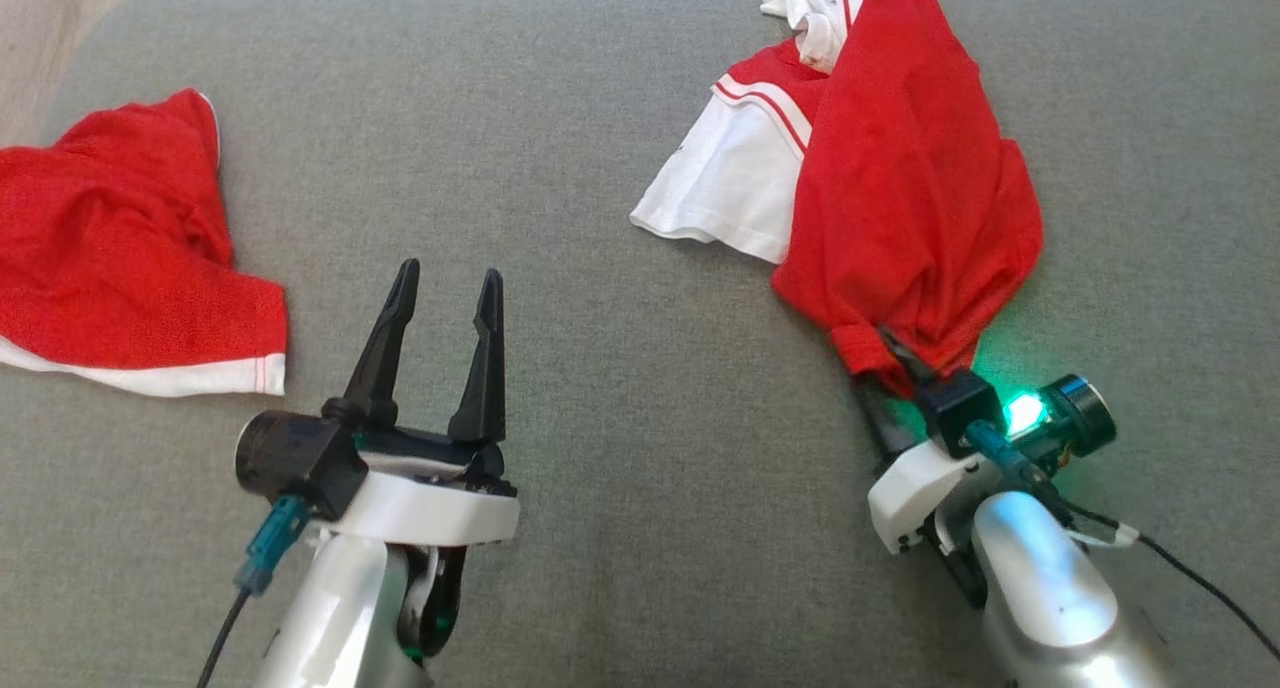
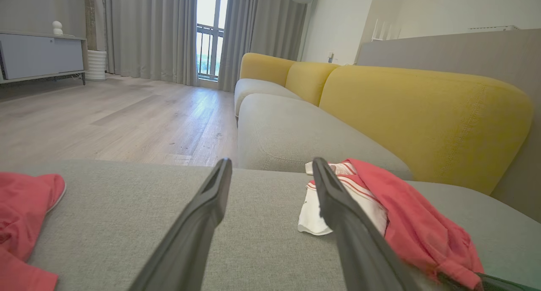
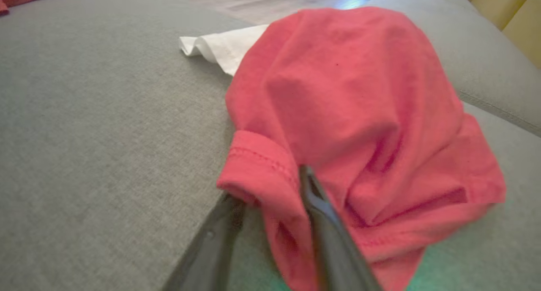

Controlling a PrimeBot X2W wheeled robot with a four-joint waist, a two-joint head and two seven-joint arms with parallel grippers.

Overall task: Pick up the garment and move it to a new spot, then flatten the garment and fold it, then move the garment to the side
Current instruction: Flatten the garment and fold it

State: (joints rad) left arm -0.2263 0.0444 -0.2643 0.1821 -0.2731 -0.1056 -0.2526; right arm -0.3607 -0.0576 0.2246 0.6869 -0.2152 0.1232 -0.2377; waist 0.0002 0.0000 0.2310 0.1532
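head view: the left jaws stand spread wide with nothing between them, over the bare grey sofa seat. the right jaws reach into the near bottom edge of a crumpled red and white shirt, one tip hidden under it and the other on top. the shirt lies on the seat's right part; another red cloth lies well apart at the left.

left wrist view: the spread jaws point across the seat, with the shirt to the right, the red cloth to the left and a yellow backrest beyond.

right wrist view: the right jaws straddle the shirt's red hem, one finger beneath it and one over it. i cannot tell if they pinch it.
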